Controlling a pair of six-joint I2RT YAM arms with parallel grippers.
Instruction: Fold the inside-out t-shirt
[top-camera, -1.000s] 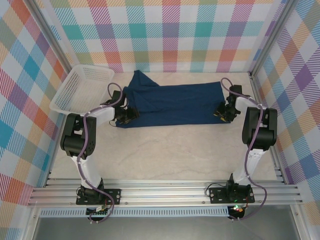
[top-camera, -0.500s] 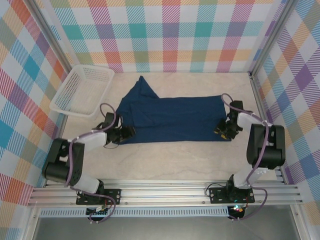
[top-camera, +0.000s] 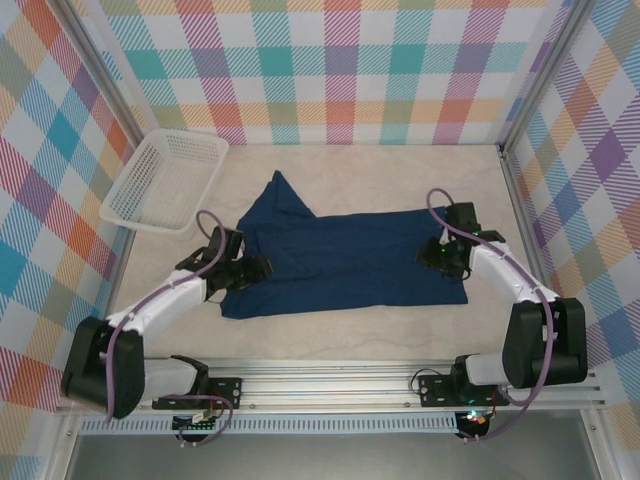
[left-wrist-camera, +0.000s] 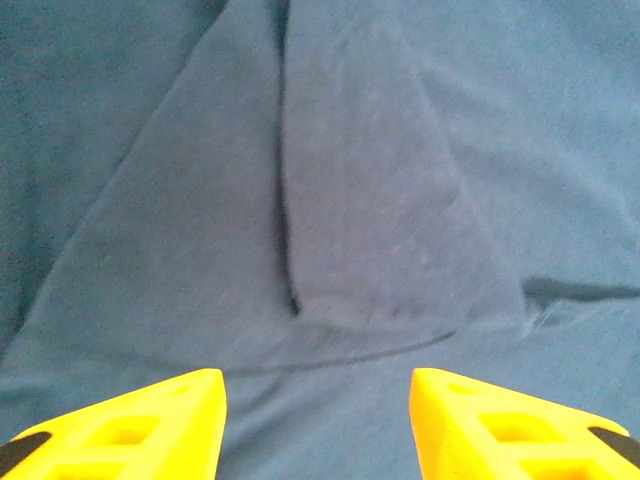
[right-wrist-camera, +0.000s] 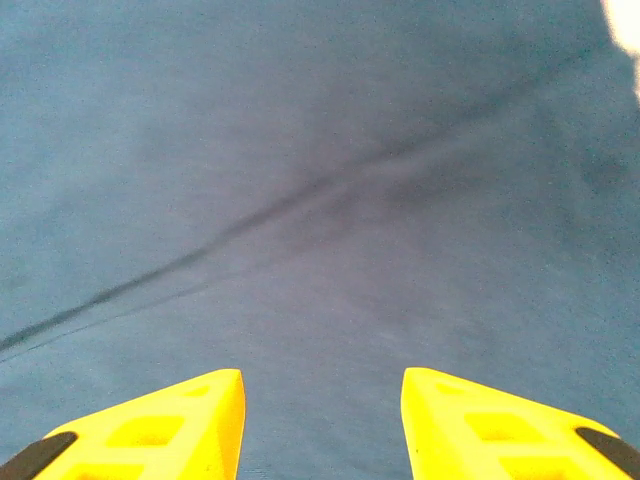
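Folding step: judged early; the inside-out t-shirt (top-camera: 340, 265) lies spread as a wide band mid-desk (top-camera: 330, 325), one pointed flap reaching toward the far side, already halved lengthwise.
Left claw (top-camera: 250, 272): open, jaws apart over a creased flap at the shirt's left end, nothing pinched.
Right claw (top-camera: 432, 258): open, above flat cloth near the right end, a seam line crossing beneath.
Next move: probably each claw must drop, close on an edge, then lift together.
Writing: none legible; plain navy cloth.
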